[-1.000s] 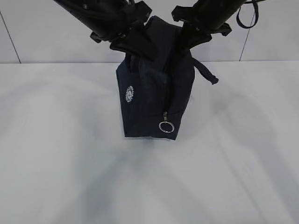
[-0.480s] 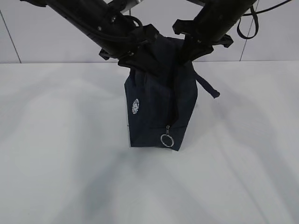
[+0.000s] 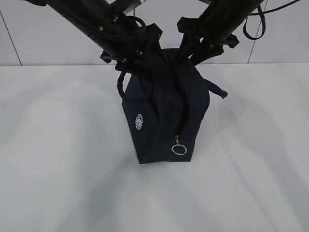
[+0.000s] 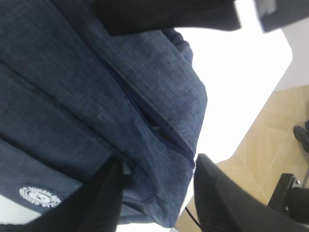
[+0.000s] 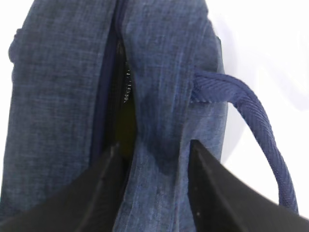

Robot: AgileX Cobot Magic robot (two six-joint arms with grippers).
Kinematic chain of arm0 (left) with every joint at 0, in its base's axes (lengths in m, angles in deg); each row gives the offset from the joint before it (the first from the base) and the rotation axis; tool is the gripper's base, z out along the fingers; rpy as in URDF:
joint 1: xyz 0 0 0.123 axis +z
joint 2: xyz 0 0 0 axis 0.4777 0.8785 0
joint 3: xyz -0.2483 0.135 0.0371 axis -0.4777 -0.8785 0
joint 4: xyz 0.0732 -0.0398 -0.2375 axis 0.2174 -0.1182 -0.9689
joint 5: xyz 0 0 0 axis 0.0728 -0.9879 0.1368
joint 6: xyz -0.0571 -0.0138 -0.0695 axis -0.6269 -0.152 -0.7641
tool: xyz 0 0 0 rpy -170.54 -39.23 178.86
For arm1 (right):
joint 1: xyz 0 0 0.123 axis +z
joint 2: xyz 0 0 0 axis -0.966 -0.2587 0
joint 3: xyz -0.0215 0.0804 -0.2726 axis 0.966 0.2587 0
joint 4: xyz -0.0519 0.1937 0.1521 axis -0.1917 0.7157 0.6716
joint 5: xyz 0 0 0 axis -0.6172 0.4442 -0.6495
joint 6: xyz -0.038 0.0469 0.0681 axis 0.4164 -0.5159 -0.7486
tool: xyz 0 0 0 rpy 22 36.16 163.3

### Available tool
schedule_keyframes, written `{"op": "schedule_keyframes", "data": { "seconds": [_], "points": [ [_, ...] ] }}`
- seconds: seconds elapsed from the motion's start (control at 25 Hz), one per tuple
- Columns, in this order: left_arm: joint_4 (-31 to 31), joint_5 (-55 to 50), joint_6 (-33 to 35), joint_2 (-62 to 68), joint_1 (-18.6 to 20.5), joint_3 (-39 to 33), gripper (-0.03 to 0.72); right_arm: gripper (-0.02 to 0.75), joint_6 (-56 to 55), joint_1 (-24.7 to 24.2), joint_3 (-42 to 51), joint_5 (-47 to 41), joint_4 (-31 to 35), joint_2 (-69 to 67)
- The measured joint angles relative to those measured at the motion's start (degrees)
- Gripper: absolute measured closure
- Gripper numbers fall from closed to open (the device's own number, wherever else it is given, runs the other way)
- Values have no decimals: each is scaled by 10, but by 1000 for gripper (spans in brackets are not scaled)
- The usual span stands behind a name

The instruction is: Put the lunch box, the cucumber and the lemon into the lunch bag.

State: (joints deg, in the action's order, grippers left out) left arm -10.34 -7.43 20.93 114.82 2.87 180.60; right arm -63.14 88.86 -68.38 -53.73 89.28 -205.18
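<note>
Watching the lunch bag [image 3: 161,113]: it stands upright on the counter [image 3: 58,169], both arms at its top. Left end effector [image 4: 157,193] has its fingers apart with a fold of the bag's upper fabric between them; right end effector [image 5: 154,159] straddles the fabric beside the zipper slit the same way. You can't tell from either wrist view whether the pads actually grip or just bracket the cloth. No lunch box, cucumber or lemon visible outside; a yellowish patch shows through the slit, unidentifiable. Risks as I judge them: uneven pull from the arms tips the bag; a pad slips off soft fabric; the loose handle [image 5: 256,121] snags the right end effector.
</note>
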Motion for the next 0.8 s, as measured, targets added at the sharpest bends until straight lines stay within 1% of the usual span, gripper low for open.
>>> {"op": "schedule_keyframes", "data": {
  "seconds": [0.2,0.36,0.6,0.72,0.8],
  "points": [
    [3,-35,-3,-3,23,0,327,374,0,0,0,0,3,6],
    [13,-38,-4,-40,41,0,327,372,0,0,0,0,4,31],
    [86,-25,3,-116,41,0,337,371,18,0,0,0,19,99],
    [103,-23,11,-156,41,0,363,371,40,0,0,13,44,149],
    [104,-17,21,-184,41,0,377,371,59,0,0,29,62,186]
  ]
}}
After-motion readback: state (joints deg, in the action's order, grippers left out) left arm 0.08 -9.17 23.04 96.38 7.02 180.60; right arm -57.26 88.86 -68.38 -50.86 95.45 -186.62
